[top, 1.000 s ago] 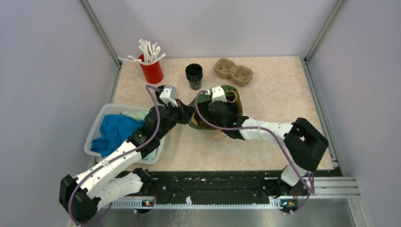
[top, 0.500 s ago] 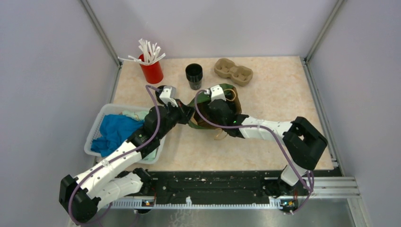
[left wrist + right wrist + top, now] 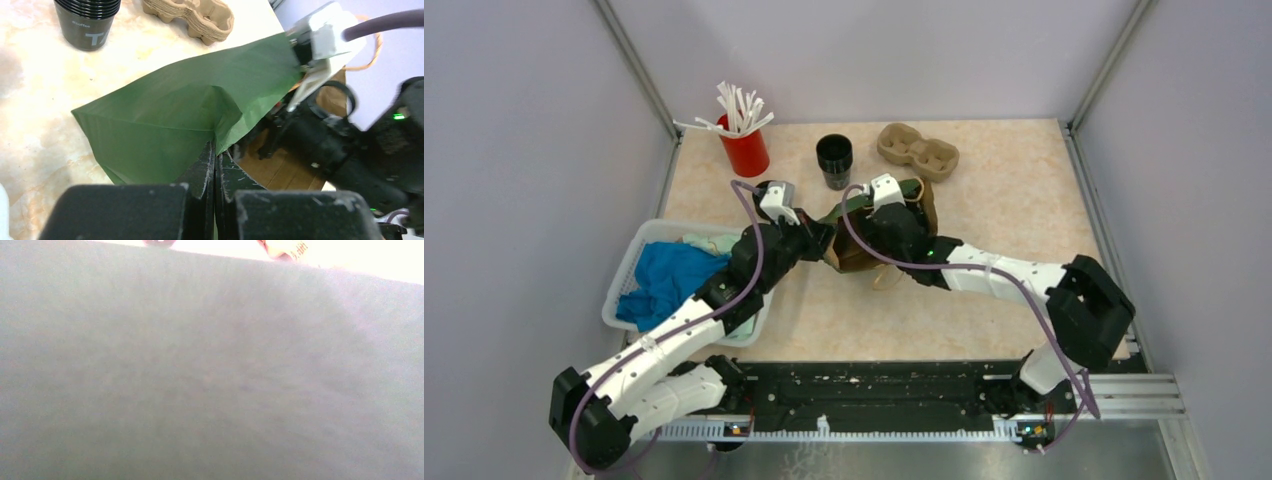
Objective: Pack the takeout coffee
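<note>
The takeout coffee, a stack of open black cups, stands upright at the back of the table; it also shows in the left wrist view (image 3: 87, 25). A paper bag (image 3: 856, 256), green outside and brown inside, lies in front of it between both arms. My left gripper (image 3: 215, 150) is shut on the bag's (image 3: 160, 115) green edge. My right gripper (image 3: 282, 140) reaches into the bag's brown inside; its fingers are hidden. The right wrist view shows only blurred grey-green paper.
A brown pulp cup tray (image 3: 917, 150) lies right of the black cups. A red cup of white sticks (image 3: 744, 140) stands at the back left. A white basket (image 3: 624, 280) with blue cloth sits at the left. Metal rails edge the table.
My right arm has risen a little and its elbow has swung right. The bag's green side has lifted and the bag stands narrower. My left gripper has stayed shut on the edge.
</note>
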You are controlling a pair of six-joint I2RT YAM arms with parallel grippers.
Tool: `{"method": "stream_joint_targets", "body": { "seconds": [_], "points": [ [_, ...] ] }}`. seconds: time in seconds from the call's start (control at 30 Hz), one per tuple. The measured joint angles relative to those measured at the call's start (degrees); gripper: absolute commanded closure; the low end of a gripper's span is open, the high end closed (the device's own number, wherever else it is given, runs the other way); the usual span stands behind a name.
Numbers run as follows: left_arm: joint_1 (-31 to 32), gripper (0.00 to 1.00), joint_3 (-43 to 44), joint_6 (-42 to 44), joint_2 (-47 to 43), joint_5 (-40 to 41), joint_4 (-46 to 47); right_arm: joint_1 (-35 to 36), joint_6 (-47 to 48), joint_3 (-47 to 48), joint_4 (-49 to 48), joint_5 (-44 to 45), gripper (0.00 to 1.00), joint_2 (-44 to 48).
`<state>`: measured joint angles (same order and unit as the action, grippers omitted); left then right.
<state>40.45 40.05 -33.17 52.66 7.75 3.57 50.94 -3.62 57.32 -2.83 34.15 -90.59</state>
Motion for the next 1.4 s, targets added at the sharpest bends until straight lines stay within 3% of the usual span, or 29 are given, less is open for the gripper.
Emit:
{"method": "stream_joint_targets", "body": {
  "seconds": [0.37,0.67,0.97,1.17,1.4],
  "points": [
    [0.13,1.0,1.4,0.02,2.29,3.89,-0.42,3.15,-2.43,4.83,14.73,-3.82,0.59,12.76],
    [0.15,1.0,4.9,-1.03,3.87,9.16,-6.29,4.07,-6.78,10.4,27.47,-13.46,0.6,24.26],
    [0.15,1.0,8.02,-6.91,3.87,15.96,-14.84,4.09,-9.53,25.57,41.13,-21.92,0.61,33.33],
    [0.13,1.0,11.74,-8.52,3.87,20.28,-20.15,4.09,-9.66,39.74,49.05,-17.25,0.6,35.54],
    [0.13,1.0,13.09,-8.72,2.14,24.3,-26.16,4.09,-9.94,47.15,56.52,-2.01,0.6,38.18]
  ]
}}
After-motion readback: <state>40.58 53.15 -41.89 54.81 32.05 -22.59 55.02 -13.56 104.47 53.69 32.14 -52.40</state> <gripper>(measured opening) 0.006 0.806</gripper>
